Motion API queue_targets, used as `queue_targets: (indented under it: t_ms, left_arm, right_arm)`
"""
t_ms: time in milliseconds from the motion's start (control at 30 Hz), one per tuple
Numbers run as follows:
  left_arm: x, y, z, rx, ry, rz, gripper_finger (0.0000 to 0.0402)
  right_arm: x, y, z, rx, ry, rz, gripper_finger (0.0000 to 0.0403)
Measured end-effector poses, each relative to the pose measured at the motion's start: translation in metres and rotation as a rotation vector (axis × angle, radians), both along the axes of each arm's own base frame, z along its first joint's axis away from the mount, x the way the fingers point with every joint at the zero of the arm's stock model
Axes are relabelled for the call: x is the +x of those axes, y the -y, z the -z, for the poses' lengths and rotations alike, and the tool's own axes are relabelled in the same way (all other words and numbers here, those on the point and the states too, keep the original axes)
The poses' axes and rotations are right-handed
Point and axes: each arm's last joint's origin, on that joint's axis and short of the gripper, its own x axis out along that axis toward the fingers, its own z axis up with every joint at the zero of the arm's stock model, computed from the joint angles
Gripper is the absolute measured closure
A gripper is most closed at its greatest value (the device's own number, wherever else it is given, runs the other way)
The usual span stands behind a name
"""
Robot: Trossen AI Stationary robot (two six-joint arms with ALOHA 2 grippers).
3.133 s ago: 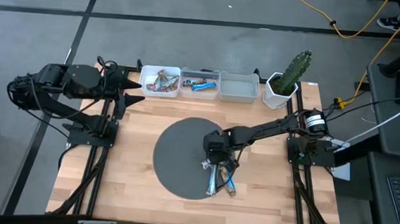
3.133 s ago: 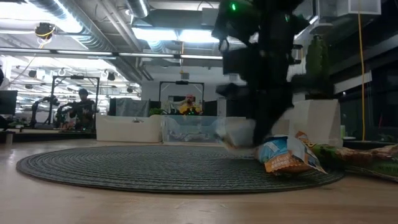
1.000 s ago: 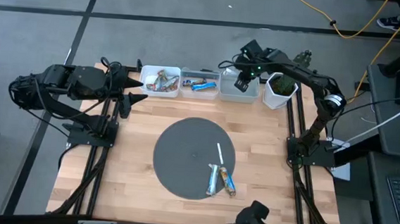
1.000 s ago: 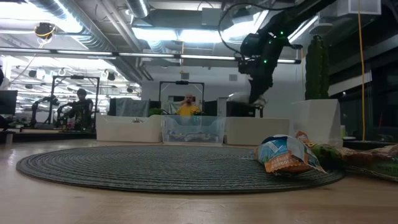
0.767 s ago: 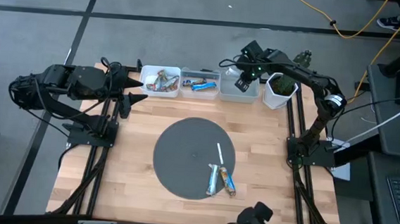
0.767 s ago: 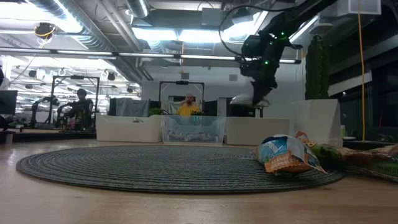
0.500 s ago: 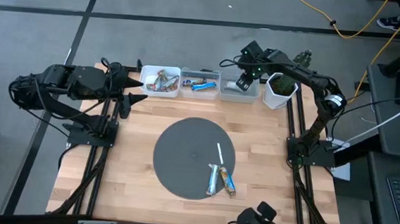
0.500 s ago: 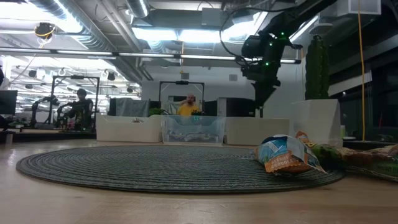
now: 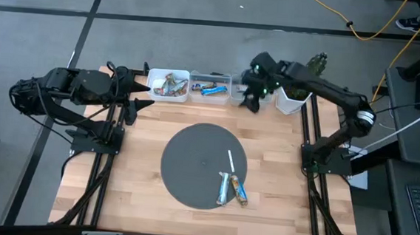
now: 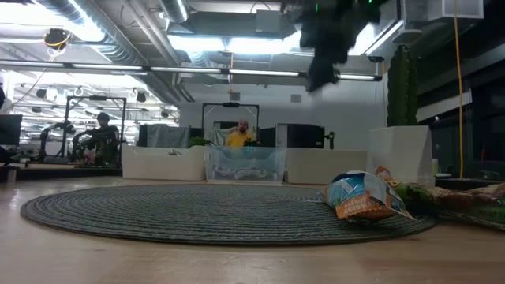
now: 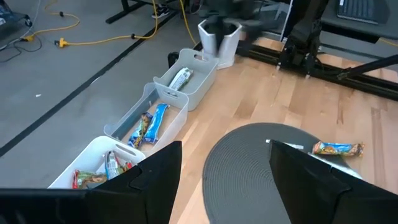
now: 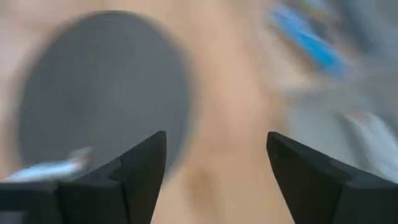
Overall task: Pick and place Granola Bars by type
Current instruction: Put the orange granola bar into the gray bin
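Glossy foil bars [image 9: 231, 189], wooden table [image 9: 139, 179]

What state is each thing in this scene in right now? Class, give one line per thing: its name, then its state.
Left gripper: open, empty, waiting at the table's left edge.
Right gripper: open, empty, near the bins.
Left bin: holds red-brown bars.
Middle bin: holds blue bars.
Right bin: holds one silver bar.
Round mat: flat, with two bars and a white strip lying on it.
Cactus pot: upright.

The right end effector [image 10: 319, 47] is smeared by motion in the low view. The right bin [image 9: 242, 97] is partly hidden beneath it; bar types in the left bin [image 9: 168, 85] cannot be resolved.
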Motion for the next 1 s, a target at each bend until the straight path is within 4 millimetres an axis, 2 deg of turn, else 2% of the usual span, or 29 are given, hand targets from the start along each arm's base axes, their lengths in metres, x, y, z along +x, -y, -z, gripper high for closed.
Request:
queue_targets:
  t_ms: [167,333,433,533,733,867,1000]
  left_arm:
    - [-0.002,0.0,0.003,0.002,-0.039,-0.001,0.0171]
    - [-0.004,0.0,0.005,-0.003,-0.069,0.011,0.0171]
    - [-0.005,0.0,0.005,-0.009,-0.07,0.028,0.0171]
    - [-0.005,0.001,0.005,0.0,-0.075,0.036,0.0171]
    - [-0.004,0.001,0.006,-0.002,-0.081,0.067,0.0171]
    - [-0.005,0.002,0.005,-0.012,-0.081,0.096,0.0171]
    - [-0.006,0.002,0.005,-0.008,-0.083,0.104,0.0171]
  right_arm:
    - [0.006,-0.077,-0.03,0.083,0.144,-0.315,0.014]
    - [-0.012,-0.151,-0.056,0.059,0.197,-0.558,0.0152]
    - [-0.025,-0.181,-0.068,0.013,0.223,-0.584,0.0159]
    - [-0.034,-0.199,-0.073,0.029,0.214,-0.521,0.0166]
    - [-0.033,-0.216,-0.069,0.162,0.123,-0.29,0.0171]
    - [-0.025,-0.227,-0.055,0.174,0.019,-0.11,0.0163]
    - [-0.012,-0.239,-0.032,0.181,-0.116,0.047,0.0134]
